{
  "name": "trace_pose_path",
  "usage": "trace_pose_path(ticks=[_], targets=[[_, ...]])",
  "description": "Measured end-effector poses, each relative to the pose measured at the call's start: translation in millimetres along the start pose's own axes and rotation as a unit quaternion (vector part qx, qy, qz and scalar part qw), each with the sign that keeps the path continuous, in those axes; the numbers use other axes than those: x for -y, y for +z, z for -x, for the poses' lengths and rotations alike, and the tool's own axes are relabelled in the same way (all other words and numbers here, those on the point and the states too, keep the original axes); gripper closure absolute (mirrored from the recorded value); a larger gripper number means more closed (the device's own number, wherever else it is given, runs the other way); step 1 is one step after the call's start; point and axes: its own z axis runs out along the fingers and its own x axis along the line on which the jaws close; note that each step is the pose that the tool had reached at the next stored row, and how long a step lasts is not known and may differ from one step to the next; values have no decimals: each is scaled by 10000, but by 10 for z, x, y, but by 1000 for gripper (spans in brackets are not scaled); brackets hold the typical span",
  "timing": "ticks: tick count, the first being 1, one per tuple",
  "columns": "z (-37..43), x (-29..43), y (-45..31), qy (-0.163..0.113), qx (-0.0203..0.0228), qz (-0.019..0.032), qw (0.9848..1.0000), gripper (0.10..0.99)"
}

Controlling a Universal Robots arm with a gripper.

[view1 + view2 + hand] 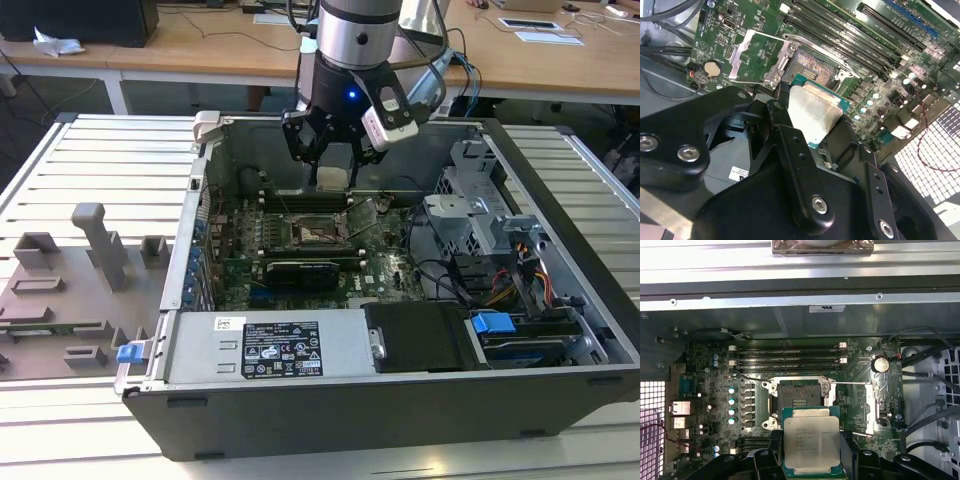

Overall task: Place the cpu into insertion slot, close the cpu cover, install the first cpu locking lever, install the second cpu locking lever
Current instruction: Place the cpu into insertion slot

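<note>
We show the black two-fingered gripper [335, 160], upper centre of the exterior view, clamped on the flat silver-grey, green-rimmed cpu [332, 179]. The square dark-framed insertion slot [314, 232] lies uncovered just below in frame, not touching.

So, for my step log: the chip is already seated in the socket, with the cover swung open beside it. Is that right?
Not quite. The chip is not seated. The pincer grips it by its edges, clear of the socket, which lies bare in the first wrist view. The cover is swung open beside the socket, as you said.
</note>
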Motion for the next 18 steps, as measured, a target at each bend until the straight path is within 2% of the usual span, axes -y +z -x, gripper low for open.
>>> trace_pose_path(ticks=[18], targets=[[3,17,196,1,0,-2,10000,541]])
